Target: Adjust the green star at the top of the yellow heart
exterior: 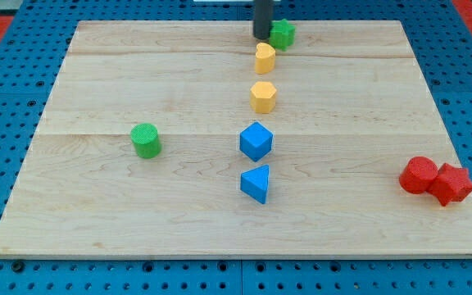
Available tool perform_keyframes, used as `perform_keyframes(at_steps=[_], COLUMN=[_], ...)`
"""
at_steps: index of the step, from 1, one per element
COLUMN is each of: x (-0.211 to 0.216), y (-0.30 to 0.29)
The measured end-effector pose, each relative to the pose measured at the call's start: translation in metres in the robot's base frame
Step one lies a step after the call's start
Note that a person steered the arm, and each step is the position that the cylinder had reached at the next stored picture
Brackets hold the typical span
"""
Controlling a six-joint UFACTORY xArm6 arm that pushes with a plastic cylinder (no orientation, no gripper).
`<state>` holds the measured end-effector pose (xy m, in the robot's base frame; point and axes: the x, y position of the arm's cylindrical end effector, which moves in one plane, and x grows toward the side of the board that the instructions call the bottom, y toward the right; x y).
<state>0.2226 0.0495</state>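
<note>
The green star sits near the view's top edge of the wooden board, just up and right of the yellow heart. My tip is a dark rod that comes down at the star's left side, touching or almost touching it, directly above the heart in the view. A yellow hexagon block lies below the heart.
A blue cube and a blue triangle continue the middle column downward. A green cylinder stands at the left. A red cylinder and a red star touch at the right edge.
</note>
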Motion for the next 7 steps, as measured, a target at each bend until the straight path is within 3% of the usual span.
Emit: perform_keyframes(at_steps=[1,3,5,7], x=[-0.012,0.031,0.044,-0.022], y=[-0.028,-0.007,0.083,0.098])
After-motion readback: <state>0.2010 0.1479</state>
